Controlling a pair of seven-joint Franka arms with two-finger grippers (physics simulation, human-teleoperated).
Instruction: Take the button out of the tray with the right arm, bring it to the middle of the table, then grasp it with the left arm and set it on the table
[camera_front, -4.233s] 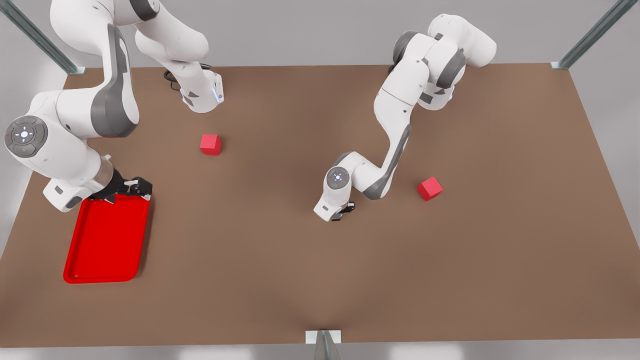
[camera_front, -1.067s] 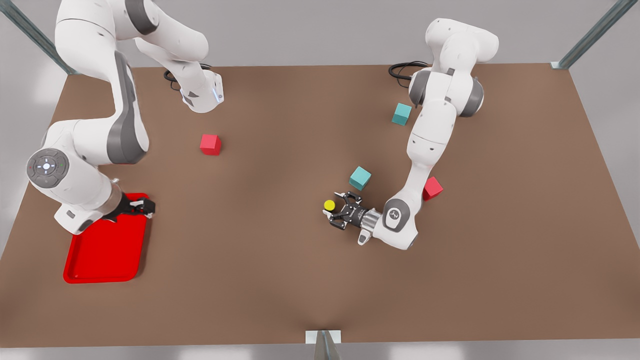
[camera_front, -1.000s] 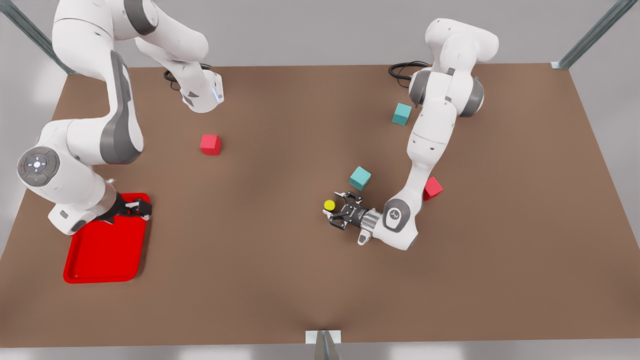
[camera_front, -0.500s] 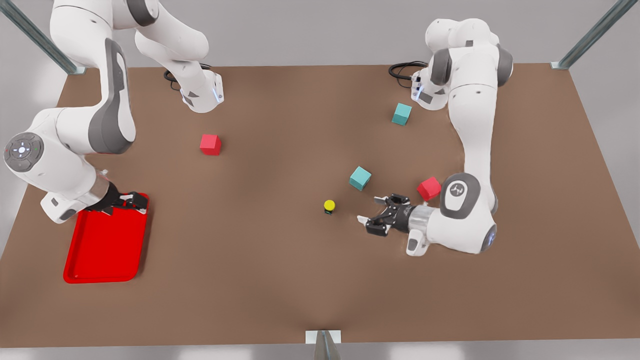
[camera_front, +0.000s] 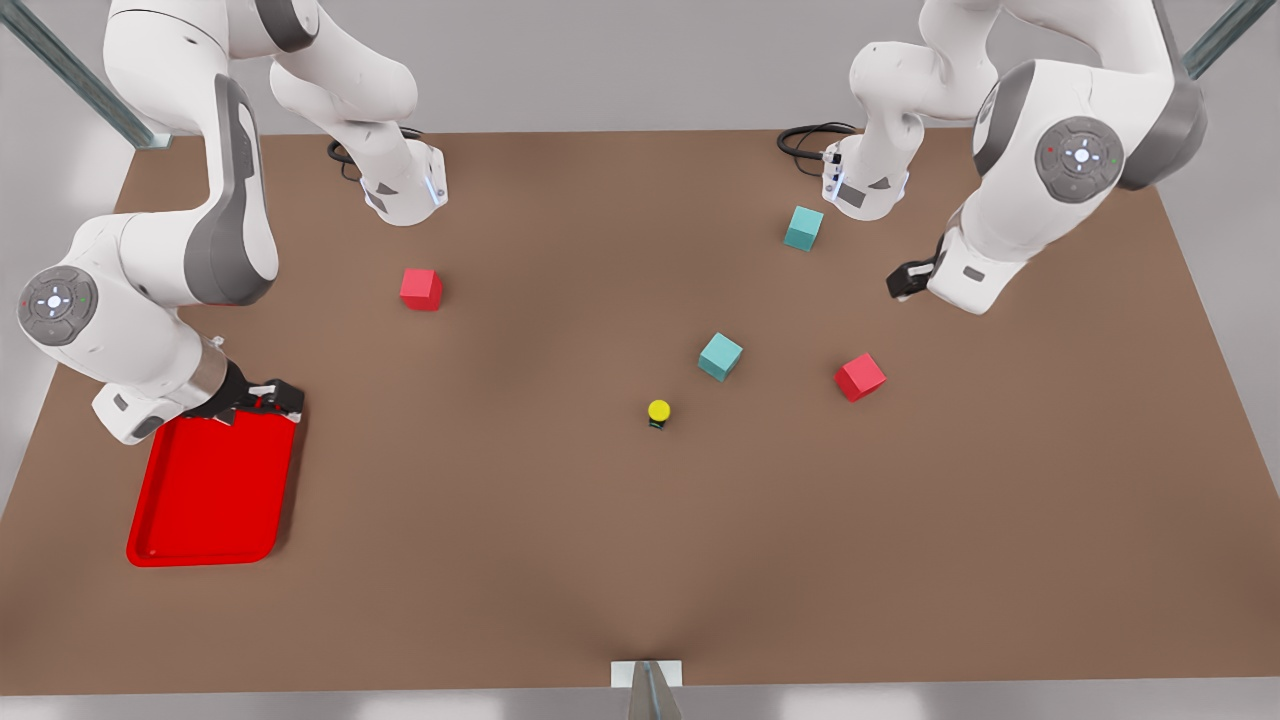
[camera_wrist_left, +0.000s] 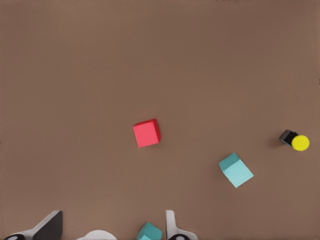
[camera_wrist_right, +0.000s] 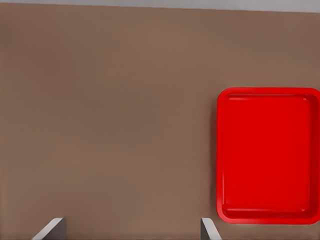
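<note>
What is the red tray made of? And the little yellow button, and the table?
The tray looks like glossy plastic: one even bright red, rounded corners, a smooth raised rim. The button seems plastic too, a plain yellow cap on a dark blocky body, though it is too small to be sure. The table is flat matte brown with no grain or shine, perhaps painted board.

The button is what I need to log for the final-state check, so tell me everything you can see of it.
The button is tiny, with a round yellow cap on a dark blocky body, smaller than the cubes. It stands alone on the bare brown table near the middle, cap up in the front view. The left wrist view shows body and cap side by side. Nothing touches it; the nearest thing is a teal cube, set apart.
</note>
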